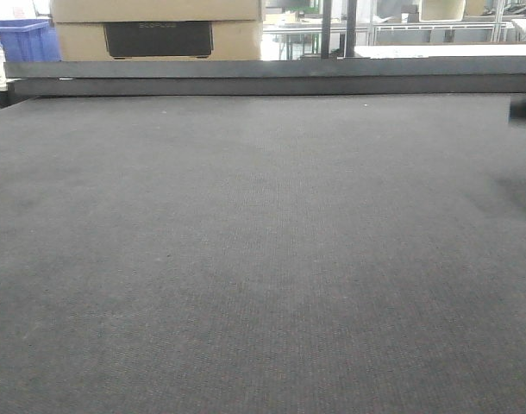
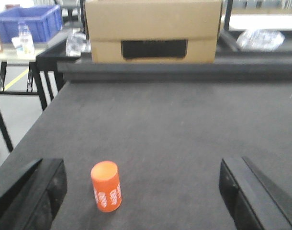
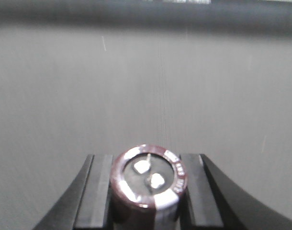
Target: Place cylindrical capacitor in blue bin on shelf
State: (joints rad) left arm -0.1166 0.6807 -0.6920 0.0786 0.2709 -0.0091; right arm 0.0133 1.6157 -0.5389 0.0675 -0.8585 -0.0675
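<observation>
The right tool (image 3: 148, 194) is clamped on the cylindrical capacitor (image 3: 149, 178), terminals facing the camera, above the grey counter (image 3: 136, 86). The left tool (image 2: 141, 191) is spread wide, with an orange cylinder (image 2: 106, 186) upright near its left side.

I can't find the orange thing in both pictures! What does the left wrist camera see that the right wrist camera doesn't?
Only the left wrist view shows the orange cylinder standing on the dark grey mat, the cardboard box and blue crate behind it, and the left end effector, wide open and empty. Only the right wrist view shows the dark brown capacitor, with two metal pins on top, squeezed between the fingers of the right end effector. Both show that mat and a raised edge at its far side.
</observation>
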